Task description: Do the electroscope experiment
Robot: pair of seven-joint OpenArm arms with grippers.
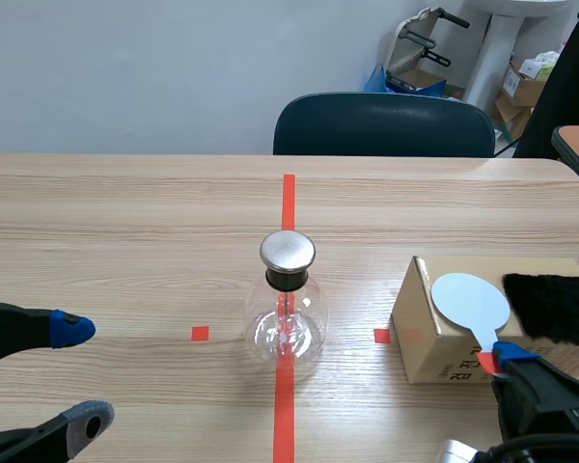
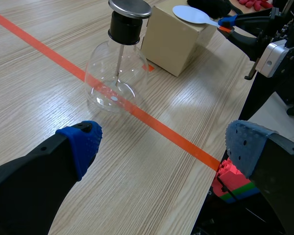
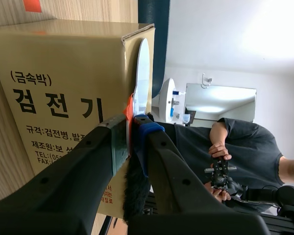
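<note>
We found the right gripper [image 1: 500,355] clamped on the paddle [image 1: 471,301] over the box [image 1: 429,342]; the left gripper [image 1: 82,374] gaped before the flask [image 1: 287,323].

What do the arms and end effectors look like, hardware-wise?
Both arms are black. Left end effector: two thick black fingers, one with a bright blue dotted pad, the other's pad grey-blue. Right end effector: same black fingers, with grey-green and blue pads. A silver-grey housing with black cables sits on the right arm.

Room to pass lies left of the flask [image 1: 288,323]; the cardboard box [image 1: 429,336] stands near its right.
</note>
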